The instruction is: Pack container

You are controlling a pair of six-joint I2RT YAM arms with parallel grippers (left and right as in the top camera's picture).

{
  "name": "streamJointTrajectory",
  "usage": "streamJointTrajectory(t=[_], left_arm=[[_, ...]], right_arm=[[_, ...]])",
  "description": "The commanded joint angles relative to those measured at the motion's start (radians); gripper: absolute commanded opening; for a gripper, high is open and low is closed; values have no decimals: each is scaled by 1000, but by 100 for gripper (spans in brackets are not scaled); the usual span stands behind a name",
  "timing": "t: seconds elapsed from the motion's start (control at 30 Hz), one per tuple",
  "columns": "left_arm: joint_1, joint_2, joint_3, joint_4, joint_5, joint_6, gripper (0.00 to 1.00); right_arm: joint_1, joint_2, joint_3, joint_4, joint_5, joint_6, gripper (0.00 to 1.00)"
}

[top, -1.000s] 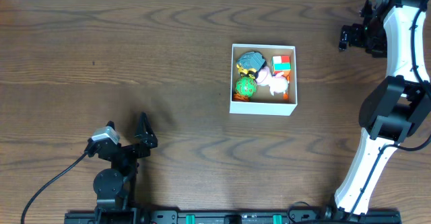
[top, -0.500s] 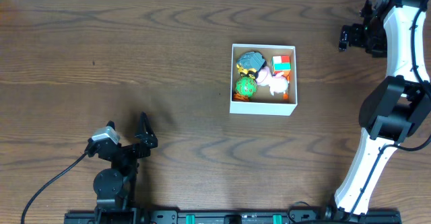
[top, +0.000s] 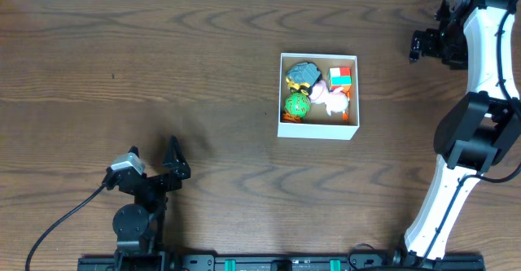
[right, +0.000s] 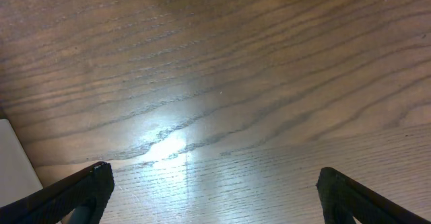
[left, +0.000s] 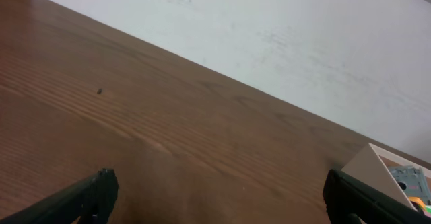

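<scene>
While both arms stand clear of it, the square, shallow cardboard container [top: 318,130], white outside and brown within, sits right of centre on the dark wood-grain worktop [top: 203,76], its open mouth facing straight up. Being square, it has no long axis to speak of, and its walls run parallel with the worktop's edges. Crowded inside are a blue-grey toy [top: 304,73], a green ball [top: 296,105], a pink figure [top: 330,97] and a red, white and green cube [top: 340,76]. No loose toy shows on the wood around it, so the packing looks nearly done.

The right hand [top: 417,45] is the nearer of the two, up and to the right of the container's far right corner. Its fingers are spread wide and hold nothing, and its wrist view shows only bare grain between them. The left hand [top: 152,146] sits well apart at the near left, likewise released and empty. From there the container lies ahead and to the right, and one white corner [left: 377,165] shows at the edge of its wrist view. Any further reach into the container would likely fall to the right arm.
</scene>
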Motion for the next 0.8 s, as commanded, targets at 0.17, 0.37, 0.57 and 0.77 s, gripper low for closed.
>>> streamJointTrajectory(t=[0.17, 0.37, 0.57, 0.77], left_arm=[[5, -6, -18, -44, -10, 13, 98], [5, -6, -18, -44, -10, 13, 98], [5, -6, -18, -44, -10, 13, 98], [6, -6, -18, -44, -10, 13, 98]], right_arm=[[-6, -11, -4, 3, 0, 14, 99], [7, -14, -5, 2, 0, 14, 99], [45, -94, -5, 2, 0, 14, 99], [131, -255, -26, 3, 0, 14, 99]])
